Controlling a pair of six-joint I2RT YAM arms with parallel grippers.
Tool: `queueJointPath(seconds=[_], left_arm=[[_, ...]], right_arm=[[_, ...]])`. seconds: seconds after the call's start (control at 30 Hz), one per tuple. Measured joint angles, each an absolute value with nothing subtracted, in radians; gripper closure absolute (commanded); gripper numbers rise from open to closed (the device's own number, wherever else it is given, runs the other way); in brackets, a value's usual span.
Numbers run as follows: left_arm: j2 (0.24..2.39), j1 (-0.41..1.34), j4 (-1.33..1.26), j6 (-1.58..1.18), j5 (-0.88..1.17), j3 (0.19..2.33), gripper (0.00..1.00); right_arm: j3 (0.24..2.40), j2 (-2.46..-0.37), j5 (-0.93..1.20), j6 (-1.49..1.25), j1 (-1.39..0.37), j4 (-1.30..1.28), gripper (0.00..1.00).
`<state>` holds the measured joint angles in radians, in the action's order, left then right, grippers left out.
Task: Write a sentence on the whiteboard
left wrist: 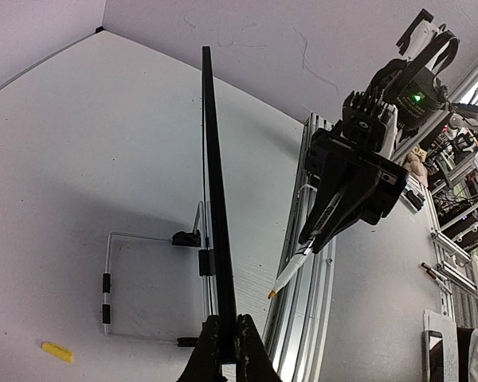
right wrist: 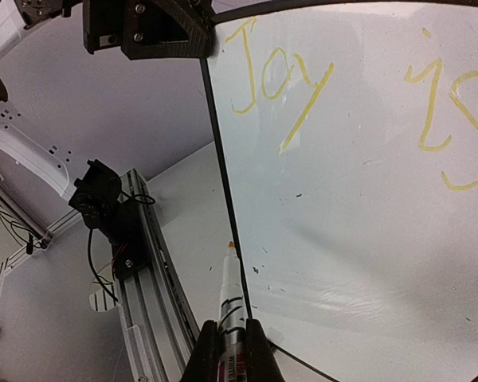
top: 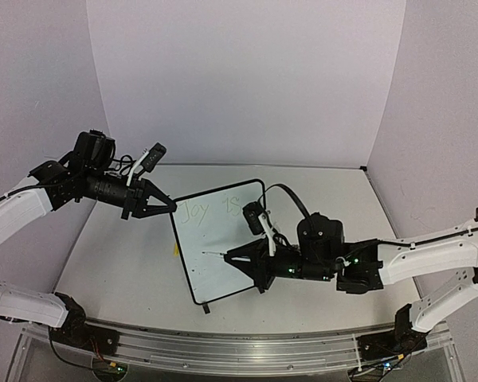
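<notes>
The whiteboard (top: 227, 263) stands upright mid-table, its face toward the right arm. The sentence (top: 211, 211) on its top line reads only "Joy is" in faint yellow, and it is clear in the right wrist view (right wrist: 279, 87). My left gripper (top: 169, 205) is shut on the board's upper left edge; the left wrist view shows its jaws (left wrist: 227, 342) clamping the black frame (left wrist: 215, 199) edge-on. My right gripper (top: 237, 256) is shut on a yellow-and-white marker (right wrist: 228, 290). Its tip sits by the board's lower left part, a little off the surface in the left wrist view (left wrist: 291, 274).
A small yellow marker cap (left wrist: 56, 351) lies on the table behind the board, near its wire stand (left wrist: 107, 278). An aluminium rail (top: 223, 346) runs along the near table edge. Lilac walls enclose the table at back and sides.
</notes>
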<state>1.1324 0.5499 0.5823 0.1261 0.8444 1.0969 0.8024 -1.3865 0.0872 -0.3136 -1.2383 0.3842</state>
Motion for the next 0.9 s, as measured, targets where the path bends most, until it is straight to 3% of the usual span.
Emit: queueJointPath(seconds=[0.9], left_arm=[[1.132, 0.550, 0.582, 0.126, 0.845, 1.097, 1.00]], right_arm=[[0.831, -1.572, 0.039, -0.380, -1.240, 0.628, 1.00]])
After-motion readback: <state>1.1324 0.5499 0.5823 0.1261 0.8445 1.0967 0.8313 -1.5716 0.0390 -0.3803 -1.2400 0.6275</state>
